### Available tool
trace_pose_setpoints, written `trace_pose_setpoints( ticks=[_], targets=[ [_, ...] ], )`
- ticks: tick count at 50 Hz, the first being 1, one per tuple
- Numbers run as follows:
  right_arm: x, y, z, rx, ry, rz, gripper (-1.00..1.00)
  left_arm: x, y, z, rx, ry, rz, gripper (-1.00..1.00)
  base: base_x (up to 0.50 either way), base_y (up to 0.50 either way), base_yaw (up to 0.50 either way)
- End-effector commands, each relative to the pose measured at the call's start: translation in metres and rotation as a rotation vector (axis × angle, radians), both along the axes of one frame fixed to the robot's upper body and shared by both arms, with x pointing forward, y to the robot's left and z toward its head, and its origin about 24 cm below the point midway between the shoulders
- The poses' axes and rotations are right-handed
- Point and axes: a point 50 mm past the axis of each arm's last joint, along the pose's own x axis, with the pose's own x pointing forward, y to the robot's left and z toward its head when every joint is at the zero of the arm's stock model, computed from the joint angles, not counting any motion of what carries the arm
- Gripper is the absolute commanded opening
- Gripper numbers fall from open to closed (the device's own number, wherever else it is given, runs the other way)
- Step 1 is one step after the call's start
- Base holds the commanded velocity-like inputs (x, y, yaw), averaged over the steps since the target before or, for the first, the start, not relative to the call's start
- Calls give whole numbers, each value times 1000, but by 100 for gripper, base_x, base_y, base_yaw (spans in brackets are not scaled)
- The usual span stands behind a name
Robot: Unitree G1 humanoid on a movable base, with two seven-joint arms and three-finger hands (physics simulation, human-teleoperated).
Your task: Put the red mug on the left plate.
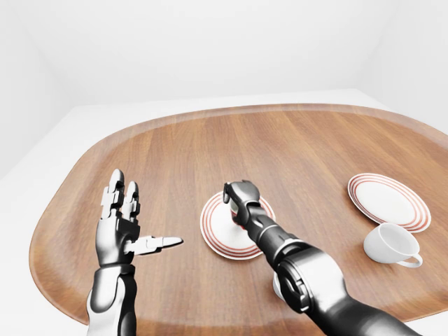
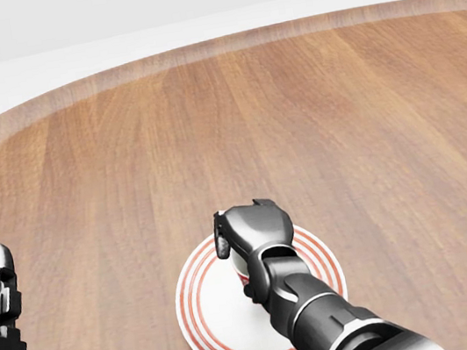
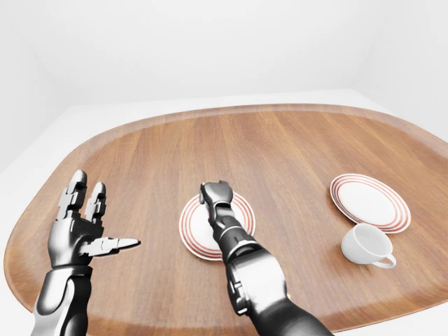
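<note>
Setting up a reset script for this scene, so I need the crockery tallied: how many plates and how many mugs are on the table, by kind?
Plates: 2, left plate and right plate
Mugs: 2, white mug, standing upright, and red mug, mostly hidden under the right hand
Total: 4

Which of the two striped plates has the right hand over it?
The left plate, mid-table: the right hand is over it. The right plate, beside the white cup, has nothing over it.

Bright, even, diffuse light; source not evident. Shadows faint and soft beneath the left plate [image 1: 213,234] and white cup [image 1: 392,245]. Pale sheen along the wooden table [image 1: 294,150] far rim. Eye views bow edges wide-angle. Renders sharp throughout.
</note>
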Motion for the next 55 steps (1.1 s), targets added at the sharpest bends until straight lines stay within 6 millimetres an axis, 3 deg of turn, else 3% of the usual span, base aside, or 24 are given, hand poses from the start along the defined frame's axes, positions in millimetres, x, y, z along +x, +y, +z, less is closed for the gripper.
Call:
trace_pose_setpoints(
  ticks=[1, 23, 24, 25, 50, 53, 55],
  targets=[
    [0, 2, 1, 56, -10, -18, -100, 0, 0, 0, 1, -1, 0, 100, 0, 0, 0],
    [0, 0, 1, 81, 10, -23, -100, -3, 1, 1, -2, -4, 2, 100, 0, 0, 0],
    [1, 0, 1, 84, 20, -28, -17, -3, 1, 1, -4, -4, 3, 100, 0, 0, 0],
    [1, 0, 1, 82, 16, -28, 100, -3, 1, 1, -4, -3, 3, 100, 0, 0, 0],
    [-1, -1, -5, 115, 108, -17, 100, -2, 2, 1, -4, -1, 6, 100, 0, 0, 0],
    [6, 6, 8, 198, 128, 25, 100, -2, 3, 1, -5, -1, 7, 100, 0, 0, 0],
    [15, 14, 28, 292, 136, 95, 100, -2, 3, 1, -6, -2, 9, 100, 0, 0, 0]
  ],
)
